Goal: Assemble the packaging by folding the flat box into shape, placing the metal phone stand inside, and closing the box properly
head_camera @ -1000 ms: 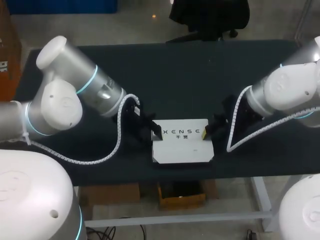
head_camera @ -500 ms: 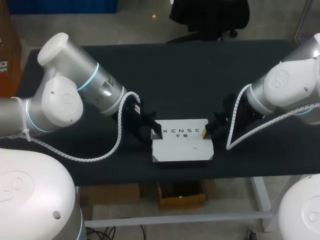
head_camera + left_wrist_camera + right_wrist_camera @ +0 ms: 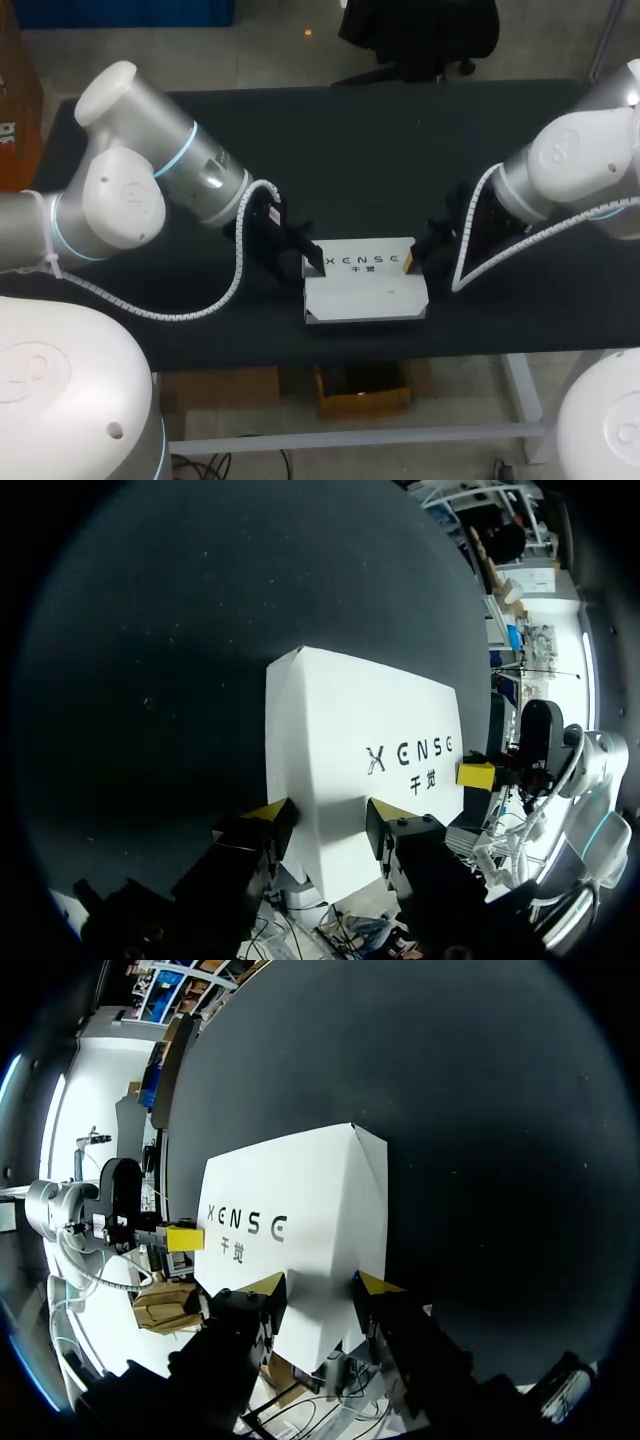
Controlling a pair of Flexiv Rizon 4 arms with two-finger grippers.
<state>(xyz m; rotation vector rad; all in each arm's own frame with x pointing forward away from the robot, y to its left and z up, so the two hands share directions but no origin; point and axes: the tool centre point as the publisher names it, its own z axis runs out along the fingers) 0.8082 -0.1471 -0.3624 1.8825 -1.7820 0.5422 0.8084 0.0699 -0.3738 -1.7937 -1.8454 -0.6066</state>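
With the white box [image 3: 365, 290] at the table's [image 3: 400, 150] 6 o'clock, the left gripper [image 3: 328, 822] at the box's 9 o'clock and the right gripper [image 3: 320, 1288] at its 3 o'clock, both partly closed and grasping it, bear on its ends, apparently bracing it for closing.

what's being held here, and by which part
The white box is gripped: left gripper and right gripper are partly closed, fingers at opposite ends of the white box.

Looking at a robotics lab, at a test bench. Seeing two heavy white robot arms, the left arm [image 3: 120, 200] and the right arm [image 3: 580, 165], coming in over the black table [image 3: 380, 150] from its left and right ends, glowing blue at the joint rings [image 3: 188, 150], trailing white spiral-wrapped cables [image 3: 237, 270]. Finding one white box [image 3: 365, 295] lying near the table's front edge, between both arms.
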